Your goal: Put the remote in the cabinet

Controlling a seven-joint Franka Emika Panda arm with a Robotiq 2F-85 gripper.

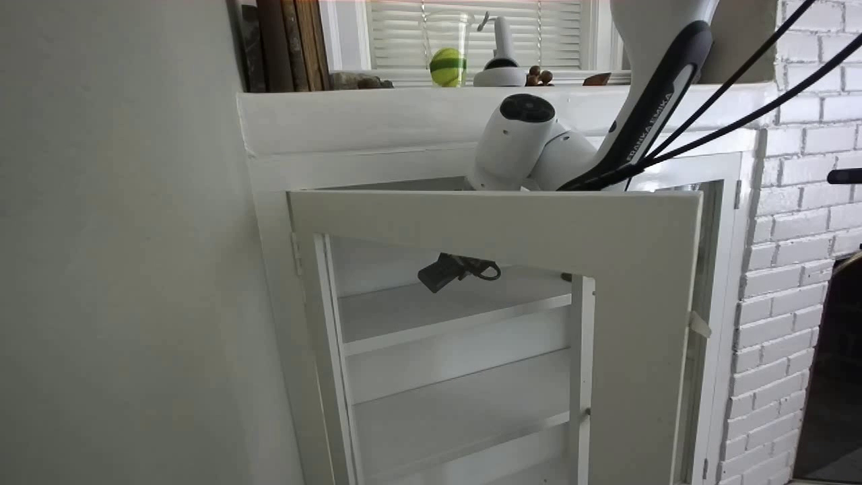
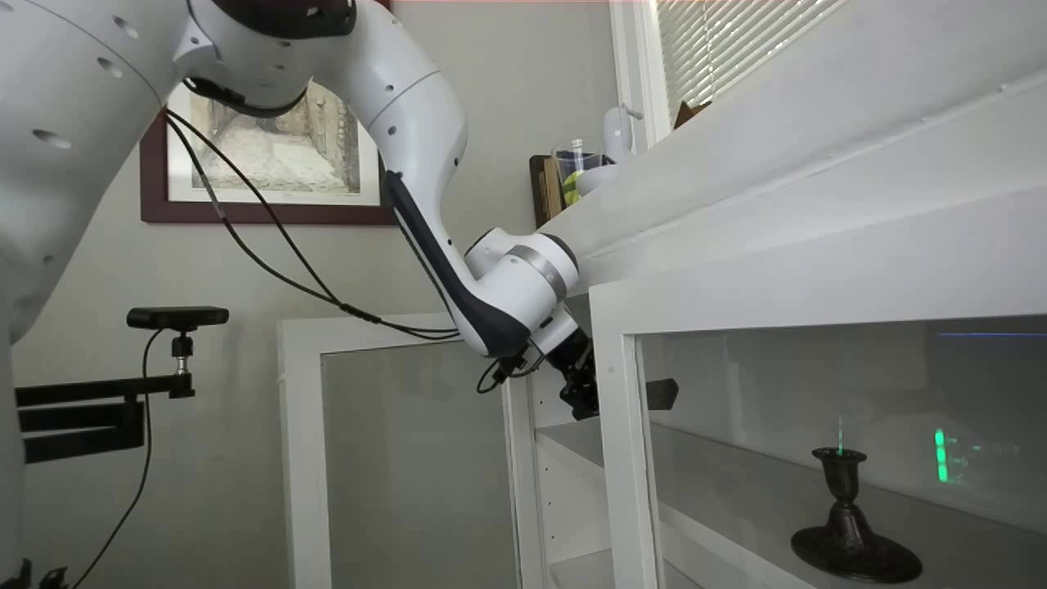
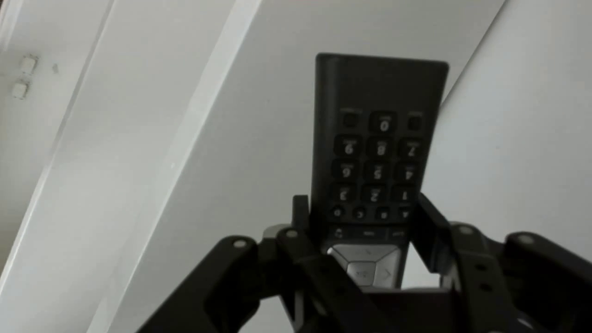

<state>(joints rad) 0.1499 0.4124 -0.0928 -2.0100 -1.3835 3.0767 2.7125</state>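
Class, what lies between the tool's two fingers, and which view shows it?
The remote, gripped by its long sides between the fingers of the tool; the wrist view shows this.

- In an exterior view, the camera faces the white cabinet [image 1: 465, 353] and its open framed door [image 1: 640, 323].
- In an exterior view, the camera looks aslant along the cabinet front, near the Panda arm [image 2: 417, 123].
- From just behind the Robotiq gripper [image 3: 363, 215], the wrist view looks at a shelf [image 3: 222, 152].
- Both exterior views share arm, door and ledge [image 1: 404, 121].
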